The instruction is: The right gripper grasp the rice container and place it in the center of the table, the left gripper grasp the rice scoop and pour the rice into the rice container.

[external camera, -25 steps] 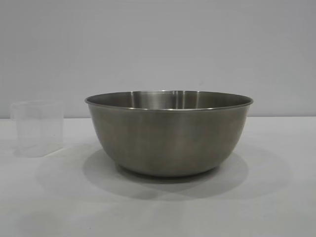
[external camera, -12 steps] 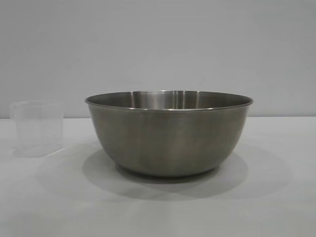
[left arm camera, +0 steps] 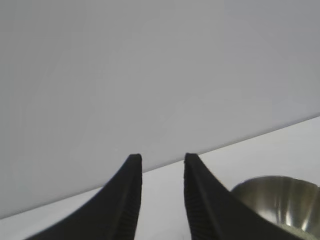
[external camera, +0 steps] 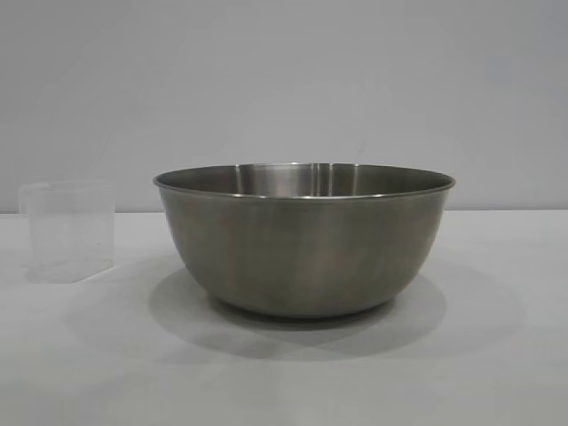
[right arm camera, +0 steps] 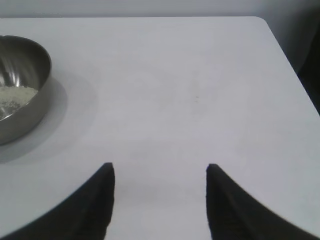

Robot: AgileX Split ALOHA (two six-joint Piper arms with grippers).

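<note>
The rice container [external camera: 303, 240], a wide brushed-steel bowl, stands in the middle of the white table [external camera: 497, 373]. Its inside shows in the right wrist view [right arm camera: 20, 75], where a pale patch of rice [right arm camera: 15, 96] lies on the bottom. The rice scoop [external camera: 68, 231], a small clear plastic cup, stands upright on the table to the bowl's left, apart from it. My left gripper [left arm camera: 162, 159] is open by a narrow gap with nothing in it, and part of the bowl [left arm camera: 280, 197] lies beyond one finger. My right gripper [right arm camera: 160, 167] is open wide over bare table, holding nothing.
A plain grey wall [external camera: 284, 80] backs the table. The table's far corner and edge [right arm camera: 262, 22] show in the right wrist view, with a dark area beyond it. Neither arm appears in the exterior view.
</note>
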